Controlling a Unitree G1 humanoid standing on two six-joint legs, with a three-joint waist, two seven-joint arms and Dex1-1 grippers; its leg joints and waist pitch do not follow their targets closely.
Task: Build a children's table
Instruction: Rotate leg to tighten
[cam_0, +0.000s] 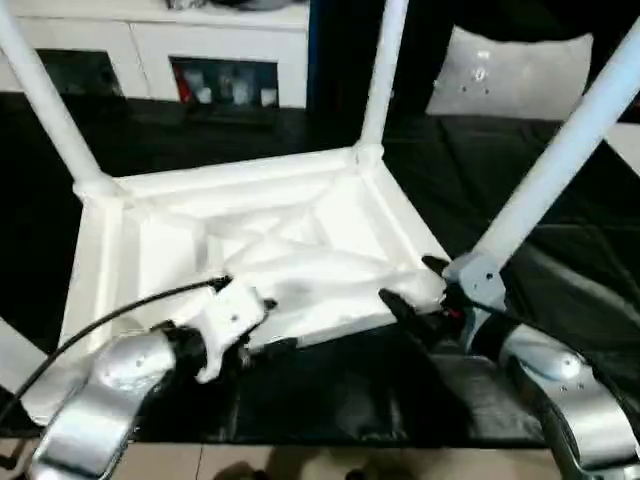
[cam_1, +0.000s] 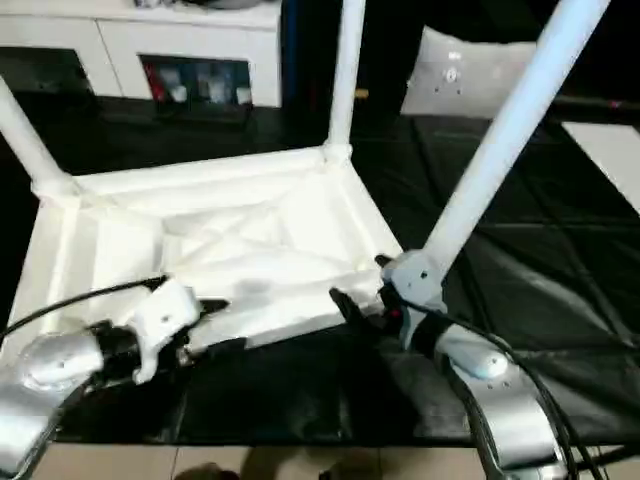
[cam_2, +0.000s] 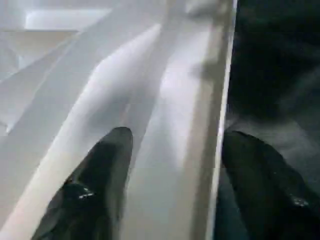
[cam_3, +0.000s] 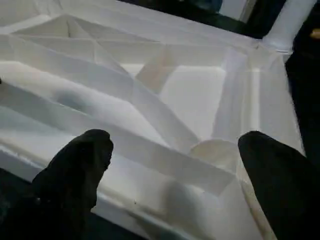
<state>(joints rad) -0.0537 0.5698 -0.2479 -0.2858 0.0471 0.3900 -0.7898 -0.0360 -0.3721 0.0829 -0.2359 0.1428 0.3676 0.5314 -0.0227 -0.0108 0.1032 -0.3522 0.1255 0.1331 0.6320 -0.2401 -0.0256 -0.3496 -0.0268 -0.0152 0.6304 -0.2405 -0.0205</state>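
The white table top (cam_0: 300, 205) lies upside down on the black pad, X ribs facing up. White legs stand in its far left corner (cam_0: 45, 105) and far right corner (cam_0: 383, 75). A third leg (cam_0: 560, 160) slants up to the right, its lower end hidden behind my right wrist. My right gripper (cam_3: 175, 145) is open at the near right corner, where the third leg stands. My left gripper (cam_2: 177, 137) is open astride the top's near rim (cam_2: 212, 125), one finger inside and one outside.
The black padded surface (cam_0: 330, 390) ends close to me, with pale floor (cam_0: 300, 465) below its edge. A white cabinet (cam_0: 200, 50) stands at the back and a pale grey panel (cam_0: 500, 75) at the back right. A black cable (cam_0: 110, 320) runs along my left forearm.
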